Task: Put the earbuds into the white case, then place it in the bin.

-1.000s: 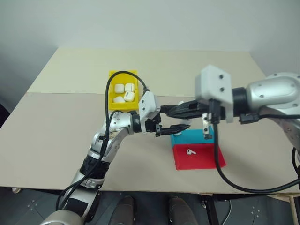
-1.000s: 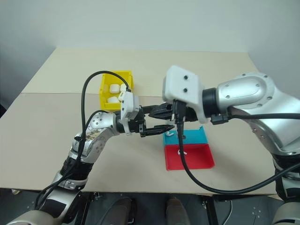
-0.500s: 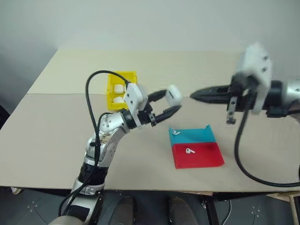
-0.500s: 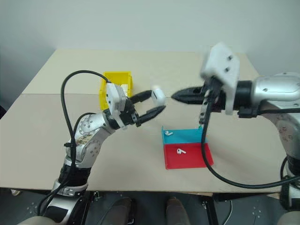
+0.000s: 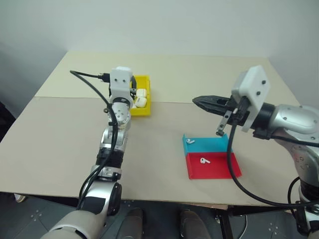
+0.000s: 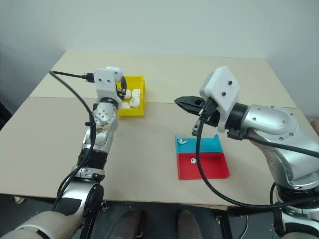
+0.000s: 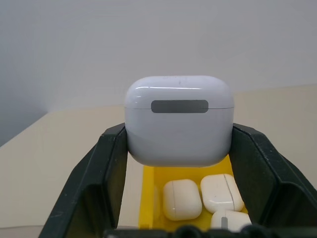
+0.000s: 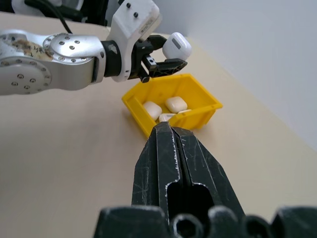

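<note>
The white case (image 7: 179,120), clamped in the left gripper (image 8: 166,54), hangs over the bin (image 8: 205,106) near the table's (image 5: 60,144) far-left edge; release comes next. Right gripper (image 5: 199,101) is clenched empty.

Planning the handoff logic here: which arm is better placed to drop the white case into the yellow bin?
Left. The left gripper is shut on the white case right above the bin. The right gripper is shut, holds nothing, and hangs over the table off to the bin's side.

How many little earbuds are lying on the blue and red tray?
2: one earbud lies on the tray's blue half, the other earbud on its red half. More could be hidden inside closed cases.
</note>
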